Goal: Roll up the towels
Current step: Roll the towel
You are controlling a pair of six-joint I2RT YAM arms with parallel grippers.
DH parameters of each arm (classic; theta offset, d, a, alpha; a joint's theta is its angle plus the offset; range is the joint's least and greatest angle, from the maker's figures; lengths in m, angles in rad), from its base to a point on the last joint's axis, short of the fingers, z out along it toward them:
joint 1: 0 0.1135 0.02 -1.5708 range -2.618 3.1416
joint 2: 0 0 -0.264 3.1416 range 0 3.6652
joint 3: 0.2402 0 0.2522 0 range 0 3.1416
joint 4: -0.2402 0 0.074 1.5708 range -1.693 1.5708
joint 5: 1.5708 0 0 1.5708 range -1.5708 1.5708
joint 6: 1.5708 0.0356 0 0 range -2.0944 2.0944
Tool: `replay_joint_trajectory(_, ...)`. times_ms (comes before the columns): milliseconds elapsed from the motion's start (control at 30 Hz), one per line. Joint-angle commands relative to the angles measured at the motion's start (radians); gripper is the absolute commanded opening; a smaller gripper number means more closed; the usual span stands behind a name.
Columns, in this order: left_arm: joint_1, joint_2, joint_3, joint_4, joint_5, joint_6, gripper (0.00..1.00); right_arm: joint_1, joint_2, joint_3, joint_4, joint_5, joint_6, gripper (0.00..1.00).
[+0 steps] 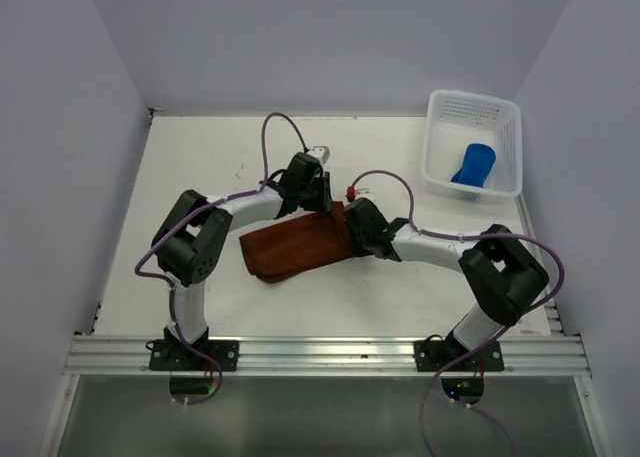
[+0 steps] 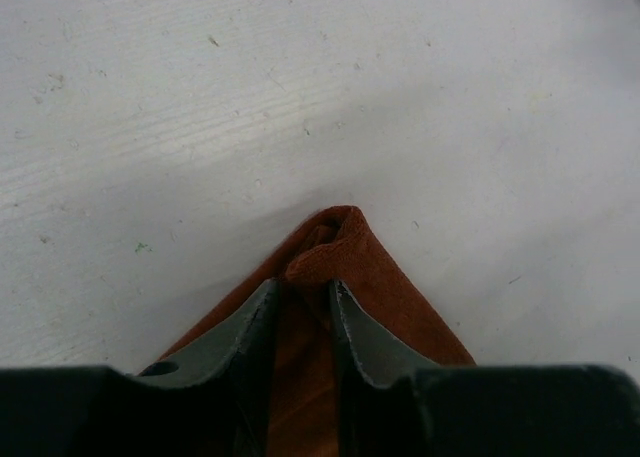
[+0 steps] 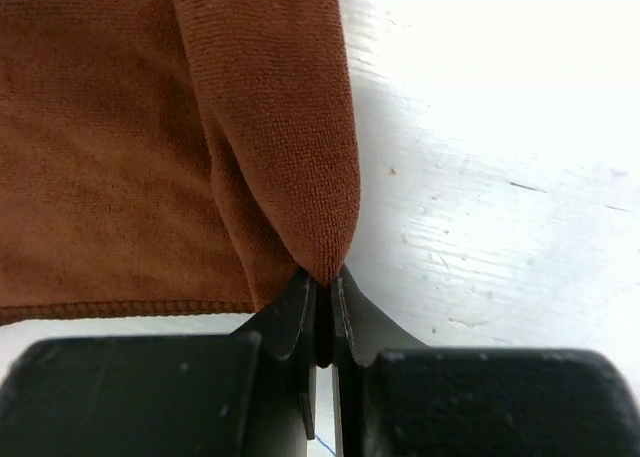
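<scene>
Right wrist view, right end effector [image 3: 322,283] pinching rust-brown towel [image 3: 120,157] corner

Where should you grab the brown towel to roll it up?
I'd pinch the soft rust-brown cloth towel at a corner of its right-hand end, coming down from above. It lies limp on the white table with its right-hand end folded over, so a corner of the fold fits between the jaws; the middle offers nothing to pinch.

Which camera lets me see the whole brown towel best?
The top view: nearly all of the brown towel shows, spread on the table. The left wrist view shows only one corner between its parted jaws; the right wrist view shows a fold pinched in its shut jaws.
</scene>
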Motion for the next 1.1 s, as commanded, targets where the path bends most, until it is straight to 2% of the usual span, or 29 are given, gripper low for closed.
replay_joint_trajectory(0,0.022,-0.073,-0.007,0.023,0.034,-0.017,0.30,0.025,-0.036,0.036,-0.105,0.142,-0.073,0.00)
replay_joint_trajectory(633,0.051,-0.152,-0.012,0.062,0.130,-0.064,0.35,0.218,0.051,0.171,-0.221,0.418,-0.150,0.00)
replay_joint_trajectory(833,0.050,-0.147,-0.004,0.079,0.210,-0.090,0.36,0.255,0.094,0.210,-0.255,0.455,-0.152,0.00)
replay_joint_trajectory(1067,0.050,-0.149,-0.028,0.073,0.216,-0.084,0.37,0.307,0.146,0.270,-0.312,0.532,-0.169,0.00)
